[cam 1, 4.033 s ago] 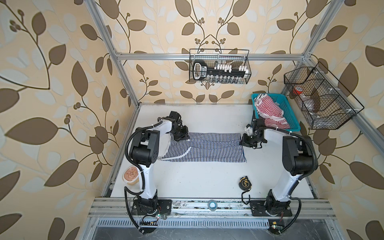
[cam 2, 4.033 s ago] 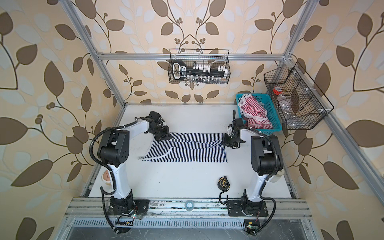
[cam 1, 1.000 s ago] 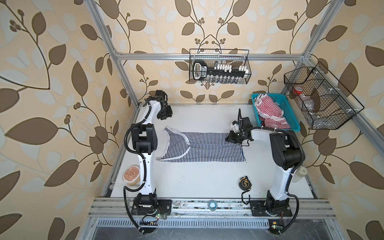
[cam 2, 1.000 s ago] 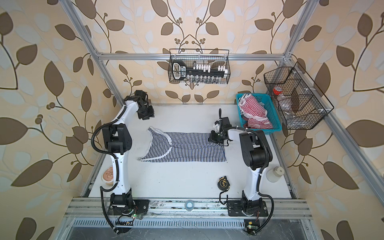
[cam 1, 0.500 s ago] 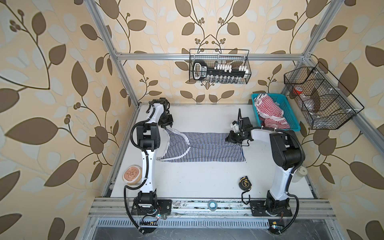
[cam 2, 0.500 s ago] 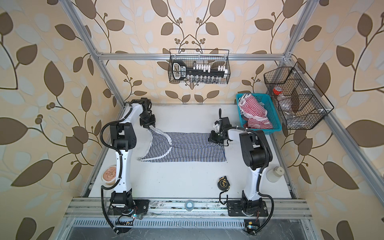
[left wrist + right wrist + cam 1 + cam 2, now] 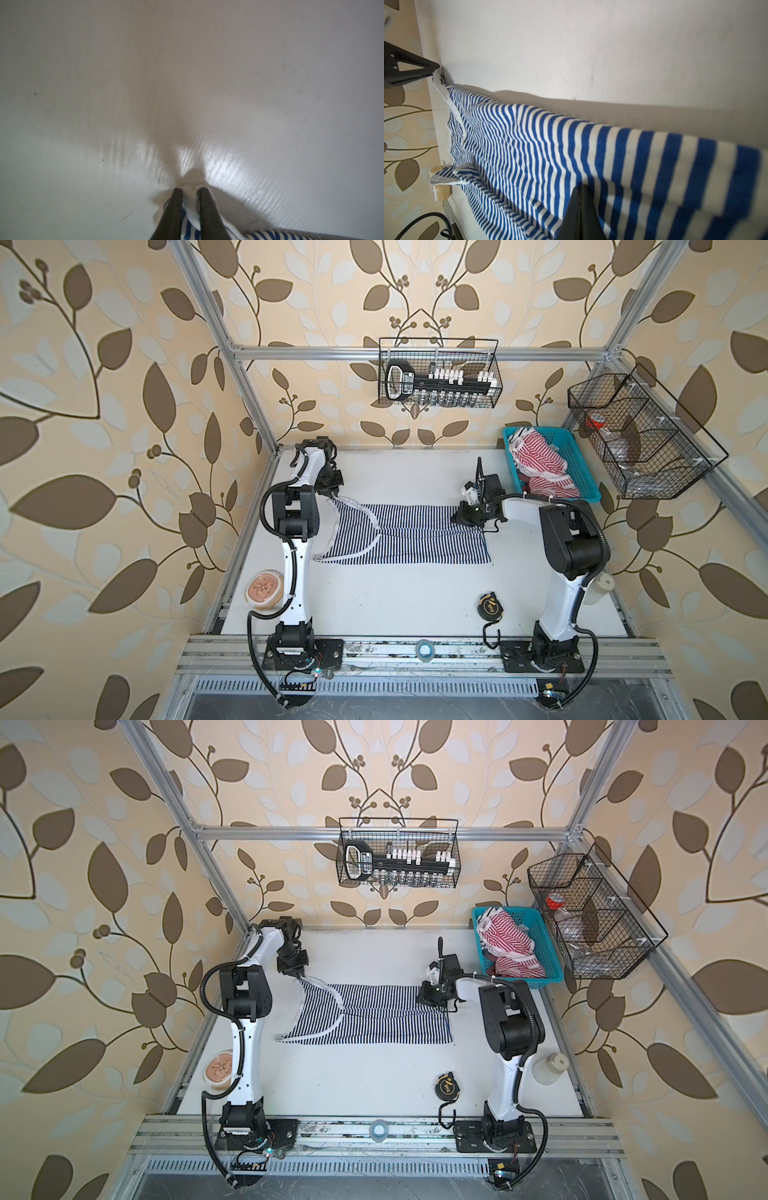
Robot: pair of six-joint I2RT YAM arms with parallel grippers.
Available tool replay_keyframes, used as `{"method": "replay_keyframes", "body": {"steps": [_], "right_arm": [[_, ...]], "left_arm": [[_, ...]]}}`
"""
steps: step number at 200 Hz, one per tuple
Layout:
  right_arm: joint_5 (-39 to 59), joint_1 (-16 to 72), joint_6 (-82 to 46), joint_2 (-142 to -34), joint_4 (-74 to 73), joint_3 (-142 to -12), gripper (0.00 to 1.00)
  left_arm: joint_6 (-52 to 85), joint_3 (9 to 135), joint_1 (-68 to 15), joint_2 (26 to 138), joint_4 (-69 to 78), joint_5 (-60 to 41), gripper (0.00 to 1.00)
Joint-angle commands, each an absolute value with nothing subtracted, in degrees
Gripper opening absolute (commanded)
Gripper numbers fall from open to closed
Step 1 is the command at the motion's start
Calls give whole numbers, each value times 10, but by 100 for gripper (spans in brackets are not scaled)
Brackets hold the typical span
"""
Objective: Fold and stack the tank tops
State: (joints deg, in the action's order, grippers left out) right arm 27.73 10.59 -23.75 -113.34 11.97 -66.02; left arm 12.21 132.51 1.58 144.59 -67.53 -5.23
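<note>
One soft navy-striped tank top lies stretched.

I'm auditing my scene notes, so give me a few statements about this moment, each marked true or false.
1. The navy-and-white tank top lies spread on the table. True.
2. The red-and-white tank top is folded on the table. False: it sits crumpled in the blue basket.
3. The left gripper pinches white trim. True.
4. The right gripper hangs open. False: shut on the navy-and-white tank top's hem.
5. The tape measure lies on cloth. False: on bare table.
</note>
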Motion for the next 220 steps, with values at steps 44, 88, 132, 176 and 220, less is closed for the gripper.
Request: {"method": "replay_keyframes", "body": {"steps": [44,88,132,176,220], "right_arm": [[246,111,-224,-1173,181,-631,1],[243,110,-224,-1168,181,-624,1],[243,110,-223,-1166,181,-623,1],[242,111,-222,-1159,182,-616,1],[242,110,-222,-1157,183,-614,1]], "left_arm": [[134,1301,20,1400,-677,-31,4],[146,1244,20,1346,-650,-16,0],[170,1149,20,1289,-597,2,0],[186,1095,20,1252,-545,11,0],[206,1007,20,1202,-484,22,0]]}}
